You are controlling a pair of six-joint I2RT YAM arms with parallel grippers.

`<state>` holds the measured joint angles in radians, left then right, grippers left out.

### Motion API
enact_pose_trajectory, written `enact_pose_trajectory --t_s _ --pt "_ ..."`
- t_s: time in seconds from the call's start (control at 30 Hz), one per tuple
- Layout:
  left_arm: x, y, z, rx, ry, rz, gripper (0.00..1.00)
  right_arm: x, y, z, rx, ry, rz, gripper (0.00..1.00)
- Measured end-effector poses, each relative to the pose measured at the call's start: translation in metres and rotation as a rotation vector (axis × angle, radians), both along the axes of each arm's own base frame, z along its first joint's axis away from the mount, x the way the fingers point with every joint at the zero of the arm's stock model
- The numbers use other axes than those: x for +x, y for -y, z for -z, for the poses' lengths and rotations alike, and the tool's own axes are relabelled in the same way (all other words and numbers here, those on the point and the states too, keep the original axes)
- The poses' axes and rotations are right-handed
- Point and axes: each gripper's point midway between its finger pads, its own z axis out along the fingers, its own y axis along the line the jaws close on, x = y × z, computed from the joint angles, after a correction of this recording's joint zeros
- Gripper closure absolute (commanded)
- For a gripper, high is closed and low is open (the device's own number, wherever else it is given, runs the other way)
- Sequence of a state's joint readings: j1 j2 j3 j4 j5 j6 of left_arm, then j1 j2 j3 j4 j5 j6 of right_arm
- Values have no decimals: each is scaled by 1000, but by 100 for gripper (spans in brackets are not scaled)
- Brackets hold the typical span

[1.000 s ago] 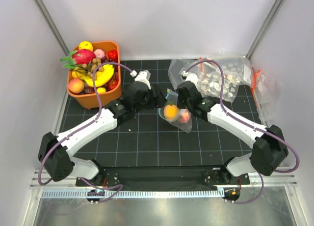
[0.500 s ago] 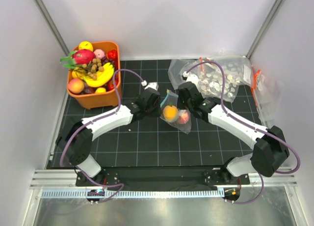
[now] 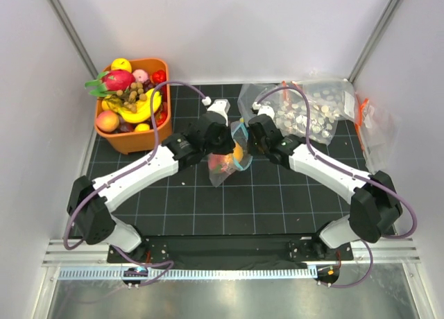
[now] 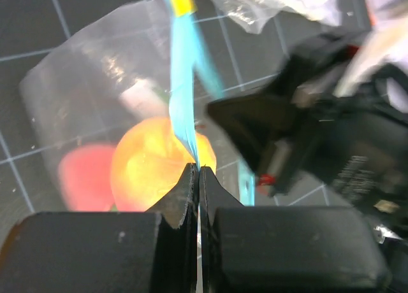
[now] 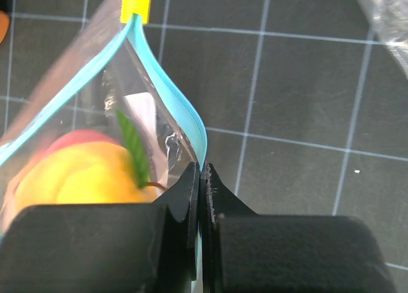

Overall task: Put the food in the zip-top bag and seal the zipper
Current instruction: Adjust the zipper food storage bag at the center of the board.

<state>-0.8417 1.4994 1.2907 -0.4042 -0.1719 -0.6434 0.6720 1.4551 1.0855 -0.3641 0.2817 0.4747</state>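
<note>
Bag (image 3: 219,172): swung leftward, now central, fruits (image 4: 153,169) inside.
Axis: mouth rightward, bottom near-left.
Left claw (image 4: 198,178): clamped on teal zipper (image 4: 182,83).
Right claw (image 5: 199,175): clamped on same zipper.
Surface: black gridded mat (image 3: 277,194), white walls (image 3: 277,28).

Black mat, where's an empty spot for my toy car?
Biggest bare patch: near middle of the mat, between left arm and right arm, in front of the zip-top bag. A smaller one at the back, between the orange bin and the speckled bags. Crowded: the centre, where the left gripper and right gripper pinch the zipper.
</note>
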Motion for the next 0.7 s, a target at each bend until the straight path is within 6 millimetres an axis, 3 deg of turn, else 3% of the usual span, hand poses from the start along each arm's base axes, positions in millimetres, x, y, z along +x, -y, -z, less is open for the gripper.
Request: enact_pose_trajectory --t_s 0.1,0.23,0.37,0.53,0.7 --pt "0 3 -6 -14 10 11 100 -1 -6 -1 6 -20 -27 99" --pt "4 -3 16 21 -32 2 100 2 -8 -20 21 16 -38 99" --pt "16 -30 36 54 -74 -49 100 4 2 -29 -9 51 -17 99" --pt "29 -70 50 79 -107 -134 100 6 16 -27 -62 52 14 99" --pt "23 -57 47 42 -118 -84 100 0 5 -24 -63 41 -17 99"
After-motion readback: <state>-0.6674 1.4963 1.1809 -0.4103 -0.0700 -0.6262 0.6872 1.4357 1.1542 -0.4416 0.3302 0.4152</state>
